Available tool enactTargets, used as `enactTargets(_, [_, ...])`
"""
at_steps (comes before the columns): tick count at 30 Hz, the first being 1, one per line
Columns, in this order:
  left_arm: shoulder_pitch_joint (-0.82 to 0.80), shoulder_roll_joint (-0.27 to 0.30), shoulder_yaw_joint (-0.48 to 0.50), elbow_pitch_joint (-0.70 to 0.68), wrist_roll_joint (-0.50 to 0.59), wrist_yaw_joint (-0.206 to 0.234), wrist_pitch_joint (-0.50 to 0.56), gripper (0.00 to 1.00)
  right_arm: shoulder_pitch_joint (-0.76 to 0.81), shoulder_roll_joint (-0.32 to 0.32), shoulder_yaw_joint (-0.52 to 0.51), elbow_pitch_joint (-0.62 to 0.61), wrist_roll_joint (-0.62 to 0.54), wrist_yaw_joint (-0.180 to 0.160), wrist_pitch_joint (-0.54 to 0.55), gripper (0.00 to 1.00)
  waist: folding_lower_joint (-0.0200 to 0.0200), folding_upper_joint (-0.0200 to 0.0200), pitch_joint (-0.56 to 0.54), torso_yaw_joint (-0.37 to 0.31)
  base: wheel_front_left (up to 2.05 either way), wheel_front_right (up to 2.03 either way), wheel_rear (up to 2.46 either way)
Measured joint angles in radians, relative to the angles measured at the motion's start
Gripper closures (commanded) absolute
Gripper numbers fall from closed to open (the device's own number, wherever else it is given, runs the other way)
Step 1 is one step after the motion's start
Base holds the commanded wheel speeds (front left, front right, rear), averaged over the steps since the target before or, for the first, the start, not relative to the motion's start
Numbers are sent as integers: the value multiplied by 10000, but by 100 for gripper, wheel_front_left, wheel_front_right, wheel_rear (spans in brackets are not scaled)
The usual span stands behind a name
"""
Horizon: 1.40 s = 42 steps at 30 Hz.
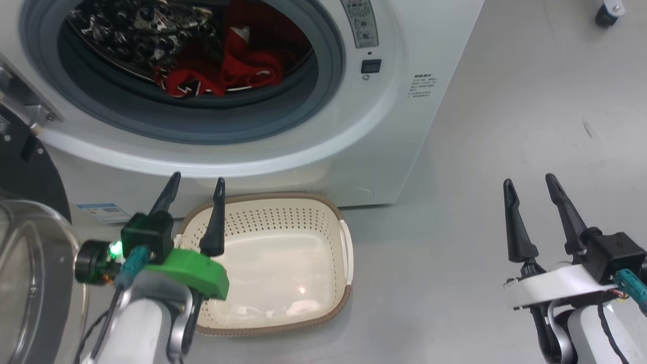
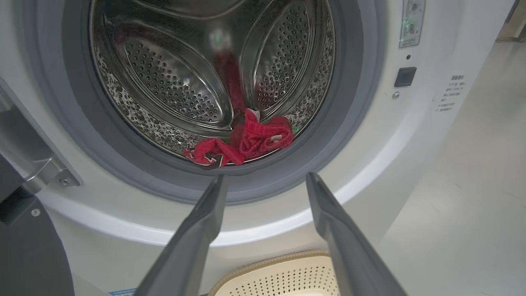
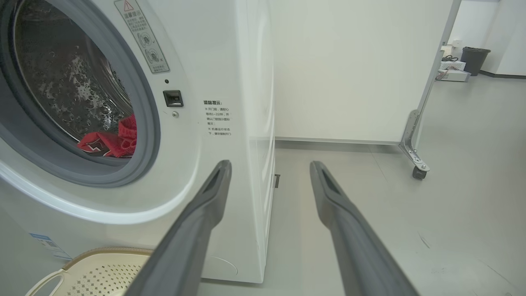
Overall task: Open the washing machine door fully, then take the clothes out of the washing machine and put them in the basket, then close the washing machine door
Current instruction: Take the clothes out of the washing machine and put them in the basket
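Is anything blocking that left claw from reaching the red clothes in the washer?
Nothing visible. The door is swung aside, and the open left claw points at the clothes lying just behind the grey rubber rim.

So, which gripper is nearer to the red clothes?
The left gripper, on the green mount: it hangs over the basket, pointing at the clothes in the drum. The right gripper is off beside the machine, over the floor.

L gripper [image 1: 197,178]: blk tapered fingers [image 1: 215,217] mounted on green bracket [image 1: 194,273], green LED [image 1: 116,248] lit, teal connector [image 1: 132,263] fitted. R gripper [image 1: 528,179]: white bracket [image 1: 556,285], blk cable [image 1: 606,333] attached.
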Motion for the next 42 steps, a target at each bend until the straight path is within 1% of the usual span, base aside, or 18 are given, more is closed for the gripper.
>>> enactTargets(3, [-897, 35, -61, 489, -6, -257, 449, 0, -326, 0, 44, -67, 0, 23, 0, 0, 0, 0, 437, -124, 0, 0, 0])
enactTargets(5, [-1340, 61, -40, 786, -151, -343, 759, 0, -468, 6, 90, -82, 0, 98, 0, 0, 0, 0, 650, -210, 0, 0, 0])
enactTargets(9, [-2176, 201, 36, 1325, -385, -535, 1381, 0, -694, 63, 109, -98, 0, 100, 0, 0, 0, 0, 1057, -425, 0, 0, 0])
enactTargets(12, [-2919, 244, 176, 1609, -604, -717, 1808, 0, -773, 138, 117, -92, 2, 105, 0, 0, 0, 0, 1349, -612, 0, 0, 0])
enactTargets(14, [-3441, 299, 228, 1787, -696, -842, 2105, 0, -853, 194, 127, -84, 23, 180, -2, 0, 0, 0, 1540, -741, 0, 0, 0])
enactTargets(18, [-4463, 368, 374, 2054, -905, -970, 2569, 0, -1064, 295, 184, -65, 92, 199, -2, 0, 0, 0, 1914, -1004, 0, 0, 0])
enactTargets(26, [-6377, 731, 869, 2731, -1016, -1012, 3333, 0, -1475, 510, 284, 46, 96, 360, -15, 0, 1, 0, 2567, -1570, 0, 0, 0])
enactTargets(29, [-6941, 836, 968, 3039, -1018, -1012, 3586, 0, -1624, 568, 341, 127, 109, 374, -17, 0, 0, 0, 2786, -1790, 0, 0, 0])
enactTargets(31, [-7239, 984, 1016, 3283, -1016, -1012, 3730, 0, -1746, 644, 393, 178, 109, 464, -19, 0, 1, 0, 2913, -1950, 0, 0, 0])
enactTargets(36, [-7753, 1407, 1204, 3939, -1012, -1011, 4213, 0, -1942, 771, 420, 291, 205, 535, -46, 0, 1, 0, 3225, -2362, 0, 0, 0])
enactTargets(42, [-8239, 1488, 1313, 4591, -1018, -936, 4635, 0, -2008, 840, 407, 462, 314, 571, -48, 0, 1, 0, 3641, -2764, 0, 0, 0])
